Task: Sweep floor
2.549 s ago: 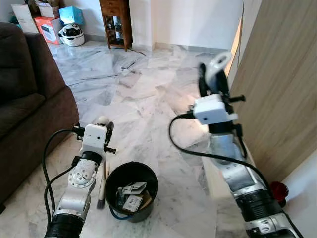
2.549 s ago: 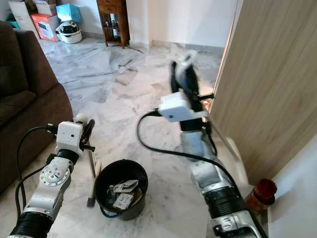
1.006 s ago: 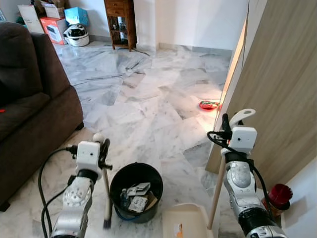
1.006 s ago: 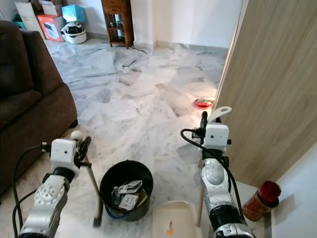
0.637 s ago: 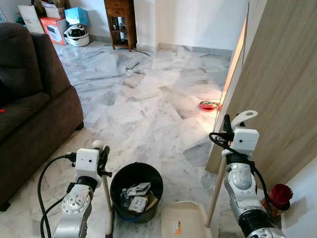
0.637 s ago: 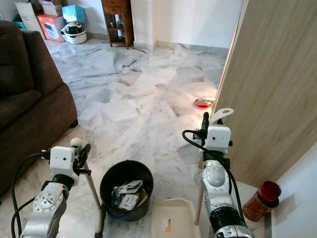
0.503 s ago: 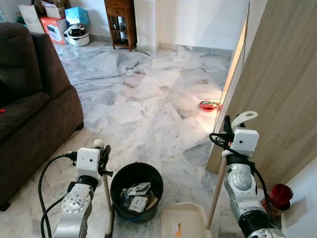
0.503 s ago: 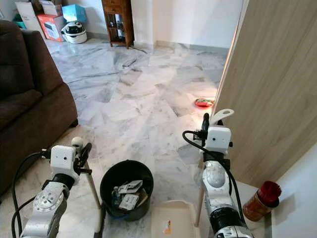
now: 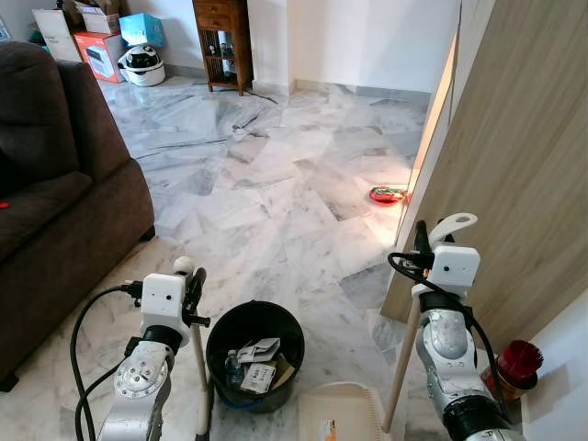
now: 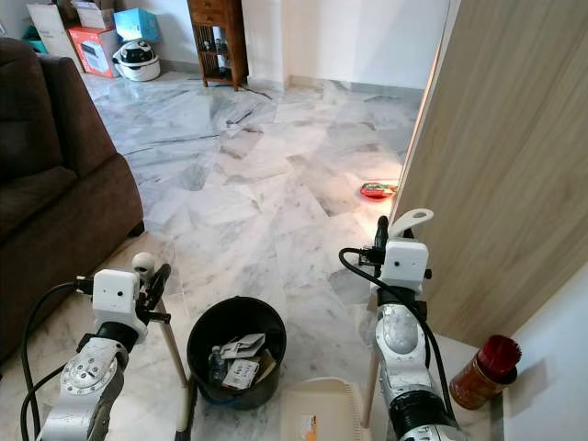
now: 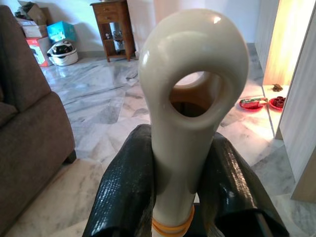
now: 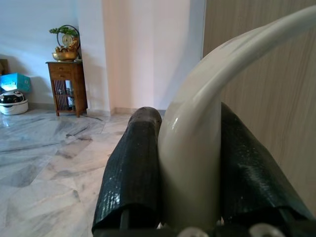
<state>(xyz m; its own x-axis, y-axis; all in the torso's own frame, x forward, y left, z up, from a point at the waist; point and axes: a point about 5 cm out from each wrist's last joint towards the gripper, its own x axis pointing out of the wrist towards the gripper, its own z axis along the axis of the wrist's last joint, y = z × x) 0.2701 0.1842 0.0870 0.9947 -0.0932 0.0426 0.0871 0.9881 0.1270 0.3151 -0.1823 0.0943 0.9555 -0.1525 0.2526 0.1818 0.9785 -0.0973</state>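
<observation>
Left gripper [image 11: 180, 187] clamps the broom handle [image 9: 200, 367] upright beside the black bin [image 9: 255, 354] | right gripper [image 12: 190, 173] grips the dustpan handle [image 9: 402, 354], cream dustpan [image 9: 340, 415] resting on the marble floor [image 9: 276, 184] | advice: sweep short strokes toward the pan, keeping it flat | obstacles: bin, brown sofa [image 9: 55, 202], wooden panel [image 9: 514, 165], red-lidded jar [image 10: 482, 367]

- Marble floor [image 9: 276, 184]
- Black bin [image 9: 255, 354], holding scraps
- Cream dustpan [image 9: 340, 418] beside it
- Brown sofa [image 9: 55, 202]
- Red dish [image 9: 388, 194] by the wooden panel [image 9: 514, 165]
- Red-lidded jar [image 9: 520, 360]
</observation>
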